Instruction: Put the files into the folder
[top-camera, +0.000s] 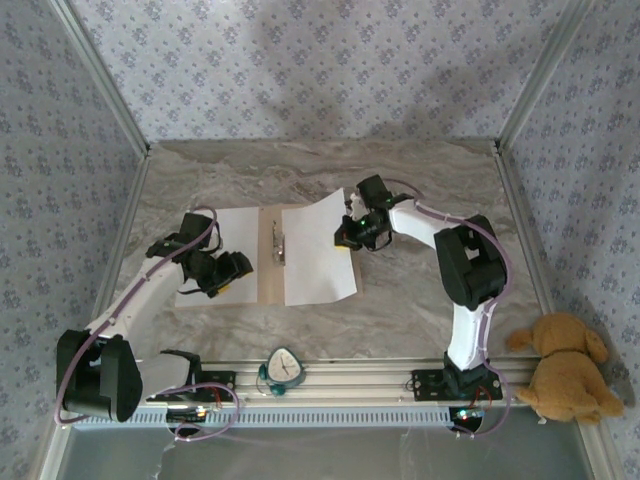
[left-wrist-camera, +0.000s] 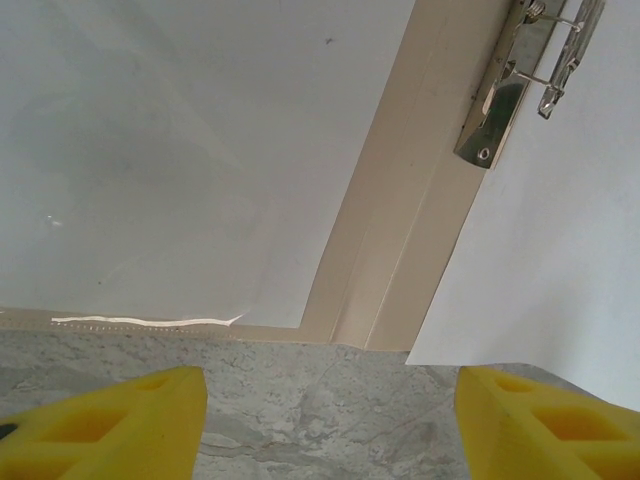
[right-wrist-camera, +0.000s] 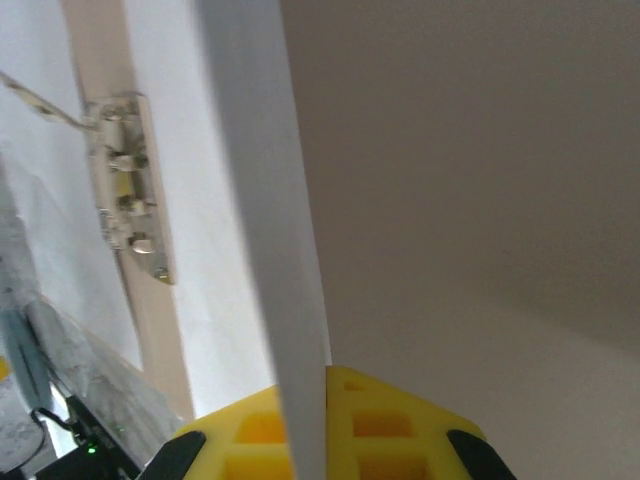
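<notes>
Grey marbled table (top-camera: 420, 310), flowered wallpaper (top-camera: 300, 70) all round — a plush dog (top-camera: 565, 370) at its near right corner. The folder (top-camera: 268, 285) lies open mid-table, left file (top-camera: 235, 235) and right file (top-camera: 315, 265) on its halves. Left pincer (top-camera: 222, 285) gapes empty at the left file's near edge; right pincer (top-camera: 350, 235) pinches the right file's raised edge.

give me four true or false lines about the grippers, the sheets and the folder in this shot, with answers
1. The right gripper pinches the edge of the right sheet. True.
2. The left gripper is shut on a sheet. False: its fingers stand apart with nothing between them.
3. The folder lies open, its metal clip along the centre fold. True.
4. The stuffed toy sits at the far left corner. False: it sits at the near right, beside the right arm's base.
</notes>
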